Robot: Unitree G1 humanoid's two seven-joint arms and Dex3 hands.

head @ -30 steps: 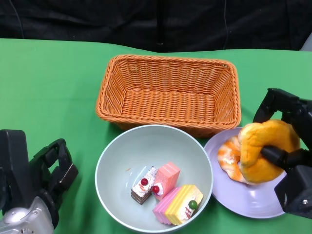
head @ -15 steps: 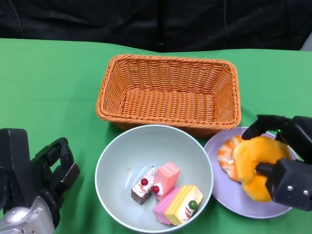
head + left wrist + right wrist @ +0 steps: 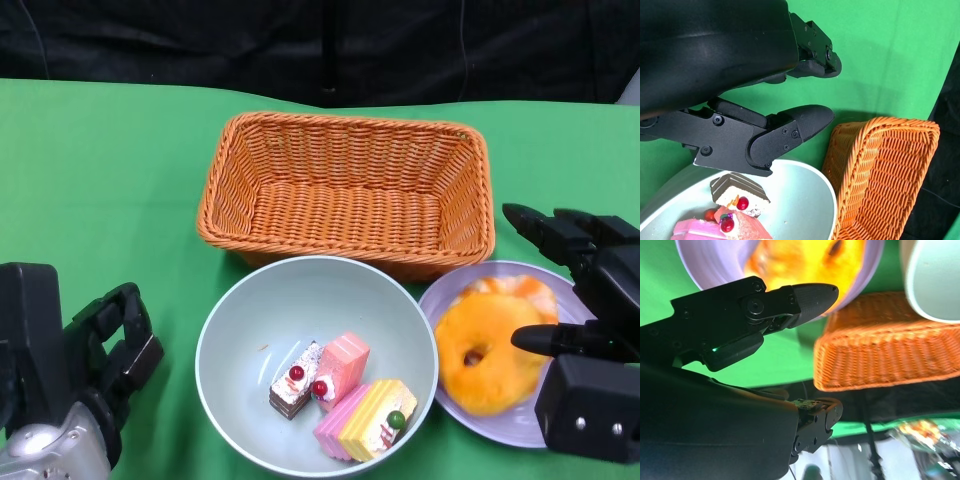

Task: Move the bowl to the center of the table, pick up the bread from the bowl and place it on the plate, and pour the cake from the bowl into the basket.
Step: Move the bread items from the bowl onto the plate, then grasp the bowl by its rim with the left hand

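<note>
The pale green bowl (image 3: 310, 290) stands in front of the basket and holds three cake slices (image 3: 340, 392); the left wrist view shows a chocolate slice (image 3: 737, 189) in the bowl (image 3: 805, 205). The orange ring-shaped bread (image 3: 485, 350) lies on the lilac plate (image 3: 505, 428) to the bowl's right, with another orange bread (image 3: 520, 290) under it. My right hand (image 3: 585, 290) hovers over the plate's right side, fingers spread, holding nothing. In the right wrist view the bread (image 3: 800, 255) lies just beyond the fingers (image 3: 810, 295). My left hand (image 3: 105, 350) rests empty, left of the bowl.
The orange wicker basket (image 3: 345, 190) stands empty behind the bowl and plate, its rim close to both. Green cloth covers the table. A dark backdrop runs along the far edge.
My right hand lowered the bread onto the plate, then let go of it and spread its fingers. The left hand stayed where it was.
</note>
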